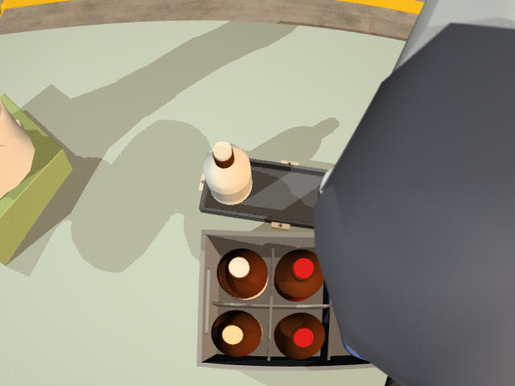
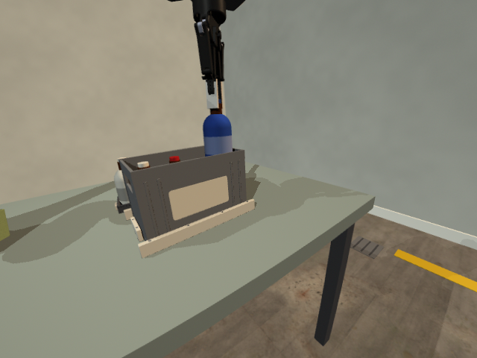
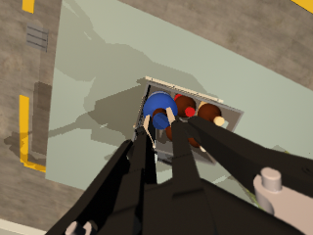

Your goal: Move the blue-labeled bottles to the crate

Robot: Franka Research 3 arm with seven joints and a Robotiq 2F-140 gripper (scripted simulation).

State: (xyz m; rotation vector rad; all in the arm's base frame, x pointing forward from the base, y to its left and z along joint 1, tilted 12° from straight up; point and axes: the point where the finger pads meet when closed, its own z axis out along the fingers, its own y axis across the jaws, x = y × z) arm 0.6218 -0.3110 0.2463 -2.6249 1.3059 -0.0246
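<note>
My gripper [image 2: 215, 96] [image 3: 160, 118] is shut on the neck of a blue-labeled bottle [image 2: 218, 127] [image 3: 158, 104]. The bottle is upright, its lower part inside the crate [image 1: 201, 299] [image 2: 236, 180] at the end away from the cream-capped bottles. Its shoulder and label stand above the rim; its base is hidden. Two red-capped brown bottles [image 1: 297, 286] and two cream-capped ones [image 1: 245, 282] stand in the crate cells. A white bottle [image 1: 228, 178] [image 2: 120, 185] stands upright at the left end of the tray [image 1: 274, 195]. The arm hides the tray's right end, where the edge of another pale bottle shows.
A green box [image 1: 41, 207] [image 2: 3, 225] holding a peach-coloured thing is at the left. Wooden strips [image 2: 196, 229] lie along the crate's base, and small blocks [image 1: 280, 226] sit at the tray's edges. The arm covers the right side of the top view.
</note>
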